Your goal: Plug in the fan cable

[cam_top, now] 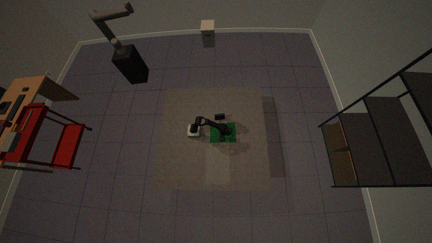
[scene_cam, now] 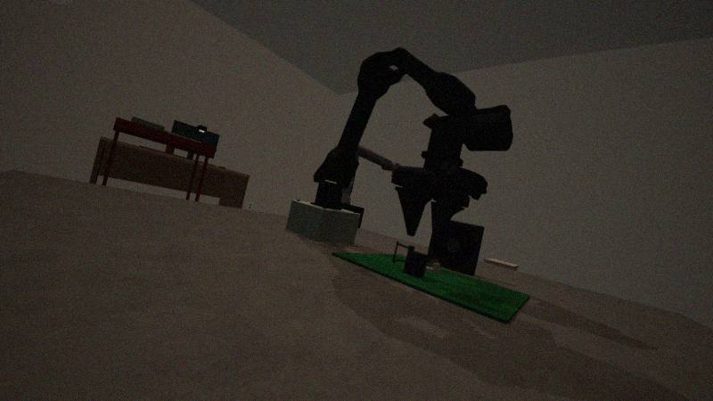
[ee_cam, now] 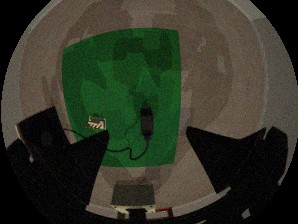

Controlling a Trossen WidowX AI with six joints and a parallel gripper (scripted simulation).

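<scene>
The green board (cam_top: 213, 139) (scene_cam: 488, 298) (ee_cam: 170, 60) lies flat under my arm. The dark plug (scene_cam: 414, 263) (ee_cam: 146, 122) stands on the board, apart from the header. Its thin black cable (ee_cam: 119, 150) (scene_cam: 396, 251) curls over the board towards the fan (cam_top: 219, 116) (scene_cam: 467, 244) (ee_cam: 44, 131), a dark square block standing beside the board. The pale four-pin header (ee_cam: 96, 122) (scene_cam: 433, 266) sits on the fan's side of the plug. My gripper (scene_cam: 423, 243) (ee_cam: 148, 133) is open and empty, pointing down above the plug, which shows between the fingertips in the wrist view.
My arm's pale base block (cam_top: 193, 134) (scene_cam: 305, 219) (ee_cam: 133, 195) stands to the left of the board in the top view. A red cart (cam_top: 67, 142) and a desk are at the far left, a dark shelf rack (cam_top: 359, 129) at the right, and another arm on a black pedestal (cam_top: 133, 65) at the back.
</scene>
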